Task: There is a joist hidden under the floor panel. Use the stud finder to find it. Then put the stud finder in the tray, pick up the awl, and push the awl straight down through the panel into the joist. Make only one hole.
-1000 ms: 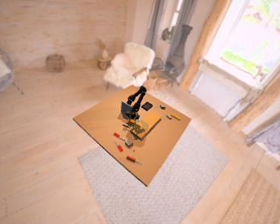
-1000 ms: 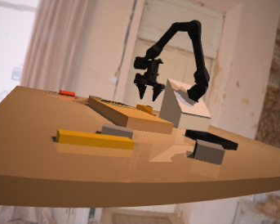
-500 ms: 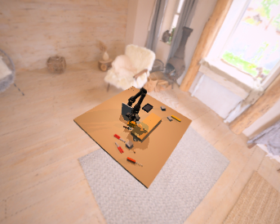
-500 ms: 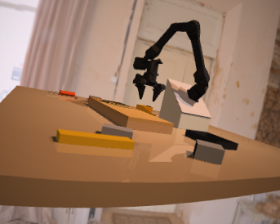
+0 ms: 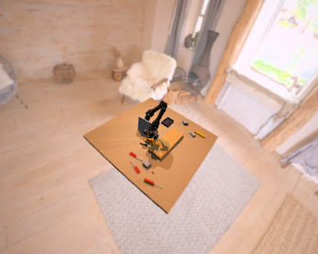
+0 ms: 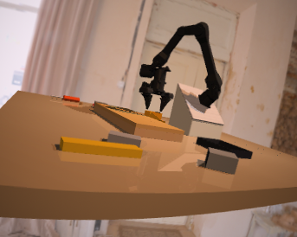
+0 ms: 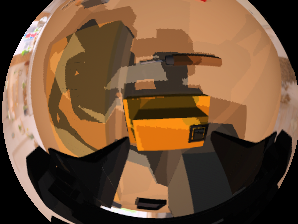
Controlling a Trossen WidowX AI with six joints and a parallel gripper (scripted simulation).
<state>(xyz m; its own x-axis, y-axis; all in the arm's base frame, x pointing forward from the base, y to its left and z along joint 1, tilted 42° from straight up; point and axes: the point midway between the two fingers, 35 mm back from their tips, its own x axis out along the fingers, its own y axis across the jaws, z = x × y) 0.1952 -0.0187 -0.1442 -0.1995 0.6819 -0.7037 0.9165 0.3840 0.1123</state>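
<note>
The stud finder, an orange block (image 5: 150, 140) (image 6: 153, 115) (image 7: 165, 134), stands on the table beside the long side of the floor panel (image 5: 175, 139) (image 6: 139, 119) (image 7: 97, 85). My gripper (image 6: 156, 109) (image 7: 172, 139) is open and empty, just above the stud finder, with one finger towards each end of it. What looks like the awl (image 7: 200, 61) lies beyond the stud finder, its brown handle to the right in the wrist view. The black tray (image 5: 168, 121) (image 6: 226, 147) is empty, off the panel's other end. No joist shows.
A grey block with a sloped face (image 5: 144, 125) (image 6: 198, 108) stands near the arm's base. A yellow bar (image 5: 199, 134) (image 6: 100, 148) and small grey blocks (image 5: 184, 123) (image 6: 222, 161) lie past the panel. Red-handled tools (image 5: 135, 168) (image 5: 149, 182) lie on the opposite side.
</note>
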